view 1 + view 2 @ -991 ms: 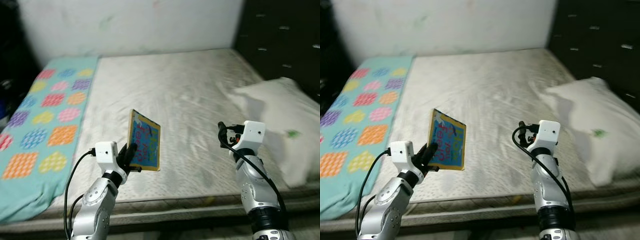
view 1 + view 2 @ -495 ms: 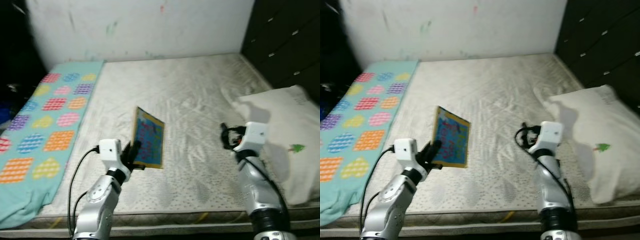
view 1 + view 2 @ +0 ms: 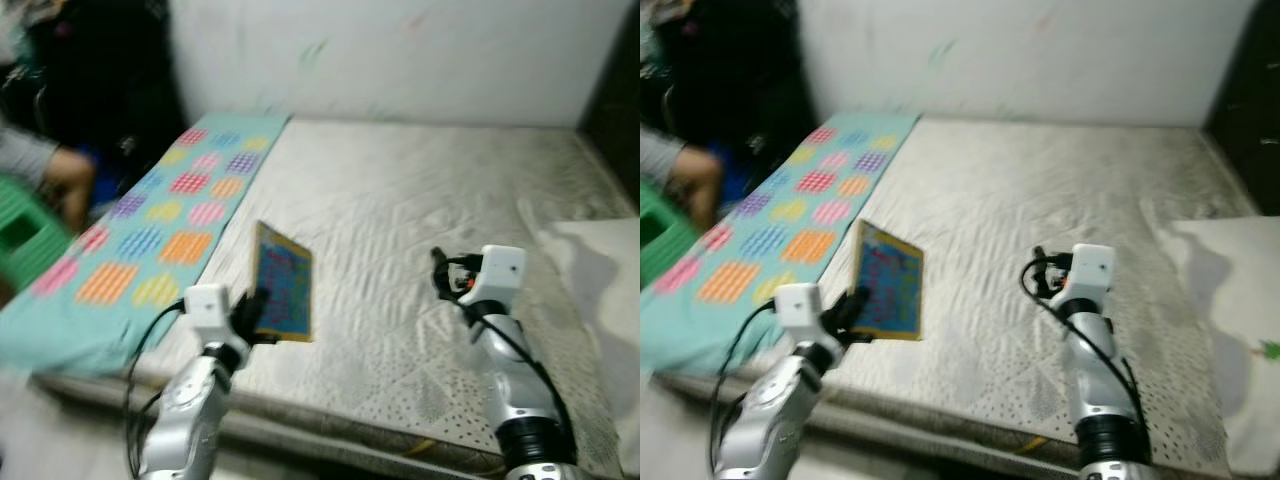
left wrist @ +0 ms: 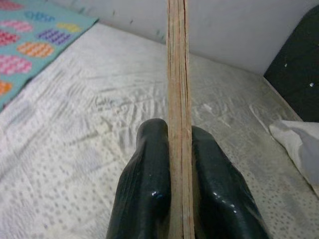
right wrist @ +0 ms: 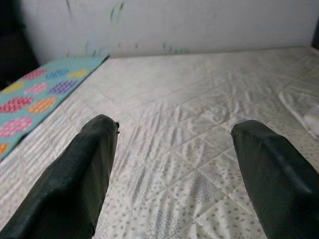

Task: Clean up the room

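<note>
My left gripper (image 3: 256, 312) is shut on a thin colourful picture book (image 3: 283, 296), holding it upright above the near edge of the bare mattress (image 3: 420, 200). In the left wrist view the book's edge (image 4: 177, 99) stands clamped between the two black fingers (image 4: 147, 189). My right gripper (image 3: 440, 272) hovers over the mattress to the right, open with nothing between its fingers (image 5: 84, 169).
A teal blanket with coloured patches (image 3: 170, 220) covers the mattress's left side. A white pillow (image 3: 600, 270) lies at the right. At the far left are a person's leg (image 3: 60, 180) and a green stool (image 3: 25, 240). A white wall (image 3: 420, 50) stands behind.
The camera has swung to the left, bringing the person's leg and green stool into view and pushing the pillow toward the right edge. Both grippers keep their pose; the book stays held.
</note>
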Tool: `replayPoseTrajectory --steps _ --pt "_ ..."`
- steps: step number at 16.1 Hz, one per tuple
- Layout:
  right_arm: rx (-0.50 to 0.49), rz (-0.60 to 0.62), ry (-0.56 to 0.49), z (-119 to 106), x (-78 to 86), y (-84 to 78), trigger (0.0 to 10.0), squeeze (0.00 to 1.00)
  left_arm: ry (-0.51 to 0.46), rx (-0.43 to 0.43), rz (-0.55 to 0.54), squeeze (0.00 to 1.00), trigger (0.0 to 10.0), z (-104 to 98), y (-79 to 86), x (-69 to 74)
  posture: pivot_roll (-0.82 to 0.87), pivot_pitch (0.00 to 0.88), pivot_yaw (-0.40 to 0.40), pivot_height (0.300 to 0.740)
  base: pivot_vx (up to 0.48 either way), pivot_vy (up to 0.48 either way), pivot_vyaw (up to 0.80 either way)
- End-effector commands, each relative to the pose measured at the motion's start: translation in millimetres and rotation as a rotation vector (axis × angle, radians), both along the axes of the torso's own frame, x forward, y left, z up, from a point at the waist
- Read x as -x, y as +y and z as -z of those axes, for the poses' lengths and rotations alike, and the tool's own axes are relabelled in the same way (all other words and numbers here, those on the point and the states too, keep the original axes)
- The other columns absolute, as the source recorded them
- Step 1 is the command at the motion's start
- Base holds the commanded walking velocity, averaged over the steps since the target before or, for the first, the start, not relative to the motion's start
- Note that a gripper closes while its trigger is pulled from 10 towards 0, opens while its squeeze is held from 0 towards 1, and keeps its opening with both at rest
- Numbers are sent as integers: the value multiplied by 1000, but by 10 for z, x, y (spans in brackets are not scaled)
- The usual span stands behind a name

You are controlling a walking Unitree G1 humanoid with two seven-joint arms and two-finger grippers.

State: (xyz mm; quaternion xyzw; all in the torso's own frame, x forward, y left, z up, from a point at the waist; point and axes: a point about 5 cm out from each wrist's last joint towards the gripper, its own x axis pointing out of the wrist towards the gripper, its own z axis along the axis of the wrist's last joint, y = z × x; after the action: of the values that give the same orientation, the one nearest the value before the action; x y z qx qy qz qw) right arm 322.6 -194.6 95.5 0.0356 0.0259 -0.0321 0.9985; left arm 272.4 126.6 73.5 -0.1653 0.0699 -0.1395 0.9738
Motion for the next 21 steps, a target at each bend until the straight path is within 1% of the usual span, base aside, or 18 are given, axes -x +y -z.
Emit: replayPoseTrajectory --steps 1,8,10,12,14,21 --pt "-3 -16 -8 -32 -35 57 10000 0 -34 -9 -14 0 10000 -79 49 -41 -87 0 53 740 0 -326 0" --pt "-1 -4 1 -14 -25 39 10000 0 -29 -8 -13 0 10000 -73 43 -44 -90 0 53 740 0 -275 0" --pt "-19 2 7 -9 -30 35 10000 0 -28 -9 -13 0 10000 -70 41 -47 -89 0 53 740 0 0 0" --pt "-19 3 7 -10 -32 31 10000 0 -27 -7 -14 0 10000 -68 40 -45 -89 0 52 740 0 0 -800" --pt "-18 4 7 -10 -31 30 10000 0 -26 -7 -14 0 10000 -67 41 -44 -89 0 52 740 0 0 -438" --pt "-14 9 10 -5 -31 16 10000 0 -25 -6 -8 0 10000 -66 28 -47 -90 0 50 740 0 0 0"
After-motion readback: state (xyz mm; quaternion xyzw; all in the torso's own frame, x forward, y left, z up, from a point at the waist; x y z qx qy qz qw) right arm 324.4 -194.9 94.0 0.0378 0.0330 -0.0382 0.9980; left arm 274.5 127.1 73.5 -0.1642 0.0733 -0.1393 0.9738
